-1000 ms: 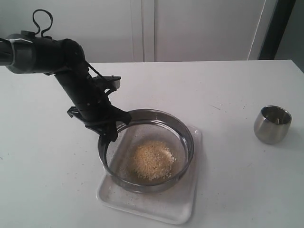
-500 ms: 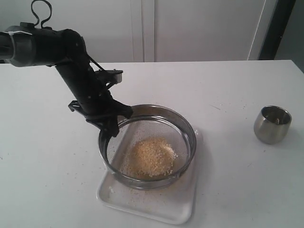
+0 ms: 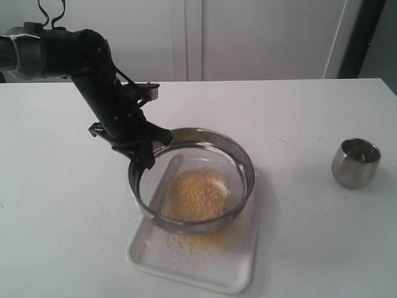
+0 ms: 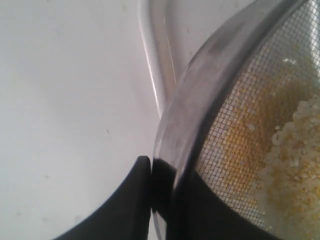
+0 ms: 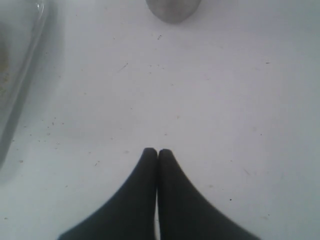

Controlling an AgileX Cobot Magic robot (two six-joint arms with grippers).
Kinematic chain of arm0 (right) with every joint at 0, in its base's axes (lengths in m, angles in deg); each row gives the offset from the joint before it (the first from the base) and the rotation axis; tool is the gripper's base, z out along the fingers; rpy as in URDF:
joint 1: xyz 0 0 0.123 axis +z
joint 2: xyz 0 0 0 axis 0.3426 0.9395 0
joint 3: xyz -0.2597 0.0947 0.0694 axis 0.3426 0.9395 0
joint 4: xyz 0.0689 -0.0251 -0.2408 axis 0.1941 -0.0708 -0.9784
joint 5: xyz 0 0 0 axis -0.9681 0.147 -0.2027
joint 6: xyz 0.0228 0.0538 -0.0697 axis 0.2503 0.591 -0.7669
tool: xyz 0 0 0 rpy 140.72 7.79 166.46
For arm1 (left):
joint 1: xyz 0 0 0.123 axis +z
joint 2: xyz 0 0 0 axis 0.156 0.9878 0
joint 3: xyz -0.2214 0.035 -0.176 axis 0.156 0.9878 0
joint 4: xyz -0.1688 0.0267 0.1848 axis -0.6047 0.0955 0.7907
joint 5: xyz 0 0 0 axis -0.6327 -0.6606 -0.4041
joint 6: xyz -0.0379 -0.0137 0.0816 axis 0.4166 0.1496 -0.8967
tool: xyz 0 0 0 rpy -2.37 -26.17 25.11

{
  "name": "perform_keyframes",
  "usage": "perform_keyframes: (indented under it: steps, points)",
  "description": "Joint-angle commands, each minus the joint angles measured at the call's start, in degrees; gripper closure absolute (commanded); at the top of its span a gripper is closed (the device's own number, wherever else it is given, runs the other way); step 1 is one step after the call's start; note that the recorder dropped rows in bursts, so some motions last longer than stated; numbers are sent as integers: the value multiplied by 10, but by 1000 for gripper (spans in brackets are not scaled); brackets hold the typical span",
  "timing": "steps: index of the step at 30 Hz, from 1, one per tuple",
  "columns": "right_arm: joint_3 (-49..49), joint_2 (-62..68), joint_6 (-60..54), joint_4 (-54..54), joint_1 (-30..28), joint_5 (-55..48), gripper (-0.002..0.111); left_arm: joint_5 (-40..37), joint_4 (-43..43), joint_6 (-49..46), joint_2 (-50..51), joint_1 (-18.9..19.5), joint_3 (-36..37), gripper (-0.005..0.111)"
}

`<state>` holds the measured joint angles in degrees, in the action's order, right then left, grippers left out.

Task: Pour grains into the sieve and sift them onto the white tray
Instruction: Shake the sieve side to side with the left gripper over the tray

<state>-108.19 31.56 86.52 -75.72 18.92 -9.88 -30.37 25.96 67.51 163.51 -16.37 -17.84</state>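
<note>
Exterior, left gripper (image 3: 144, 160): pinching the sieve (image 3: 243, 162) by its rim, with the ring over the white tray (image 3: 208, 273).
Exterior, grains (image 3: 197, 195): heaped on the mesh beyond the fingertips, mid-ring; a yellow scatter lies on the tray beneath.
Left wrist, grip: one finger outside the rim wall, one inside (the mesh side).
Right wrist, right gripper (image 5: 158, 151): fingers pressed together, empty, over the table (image 5: 225, 100); the tray's edge is well apart, so the left arm is nearer.
</note>
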Motion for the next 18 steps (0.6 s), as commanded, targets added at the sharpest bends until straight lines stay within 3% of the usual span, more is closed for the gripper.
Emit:
perform_keyframes:
  steps: [1, 4, 7, 10, 15, 18]
  points:
    - [-1, -2, -4, 1, 1, 2, 108, -67, -41, 7, 19, 14, -53, 107]
    - [-1, -2, -4, 1, 1, 2, 108, -93, -36, -4, 2, 7, -38, 107]
    - [-1, -2, -4, 1, 1, 2, 108, -38, -36, -6, -19, 6, -12, 107]
    - [-1, -2, -4, 1, 1, 2, 108, 10, -52, 3, -1, 13, -33, 107]
    - [-1, -2, -4, 1, 1, 2, 108, -112, -52, -8, 21, 12, -55, 107]
    - [-1, -2, -4, 1, 1, 2, 108, -82, -52, -21, -13, 10, -9, 107]
